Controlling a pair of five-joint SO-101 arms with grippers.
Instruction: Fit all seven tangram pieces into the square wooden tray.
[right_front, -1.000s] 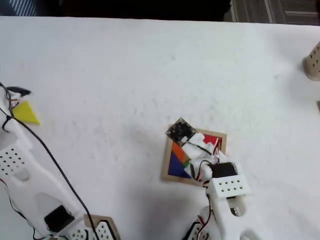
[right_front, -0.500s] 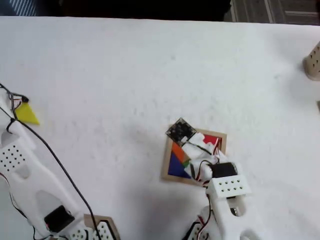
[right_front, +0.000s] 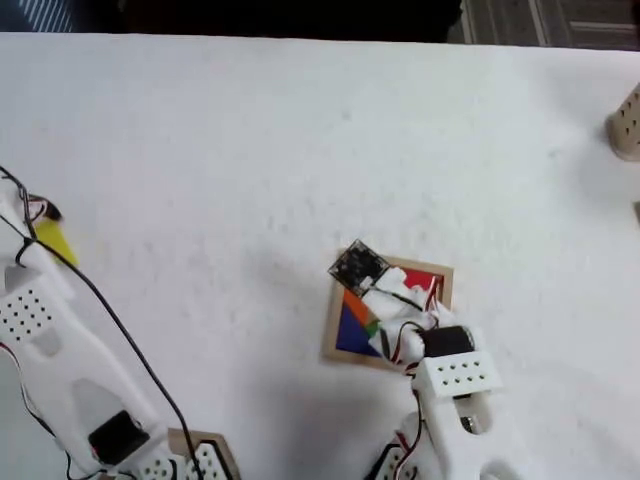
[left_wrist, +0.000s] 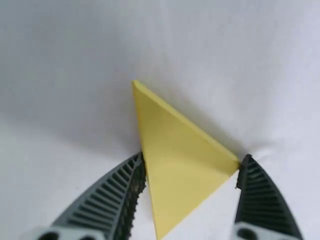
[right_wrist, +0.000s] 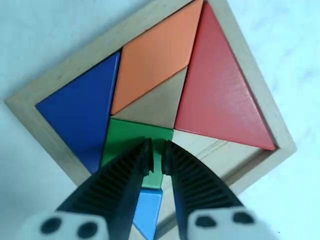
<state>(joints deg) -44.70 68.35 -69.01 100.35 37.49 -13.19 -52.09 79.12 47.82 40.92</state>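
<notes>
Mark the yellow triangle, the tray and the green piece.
yellow triangle (left_wrist: 176, 160), left wrist view, middle of its face
tray (right_wrist: 75, 67), right wrist view, bare wooden rim
green piece (right_wrist: 122, 135), right wrist view, its uncovered face

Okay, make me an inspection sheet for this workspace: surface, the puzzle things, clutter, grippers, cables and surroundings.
Surface: white table, matte.
Job's things: square wooden tray holds blue triangle, orange piece, red triangle, green square, with one gap bare; yellow triangle far from it, by the left arm.
Clutter: nothing seen.
Grippers: left gripper, jaws clamped on the yellow triangle; right gripper, jaws shut above the green square.
Cables: black cable along the left arm; wires looped on the right arm.
Surroundings: pale perforated object at the table's right edge.
</notes>
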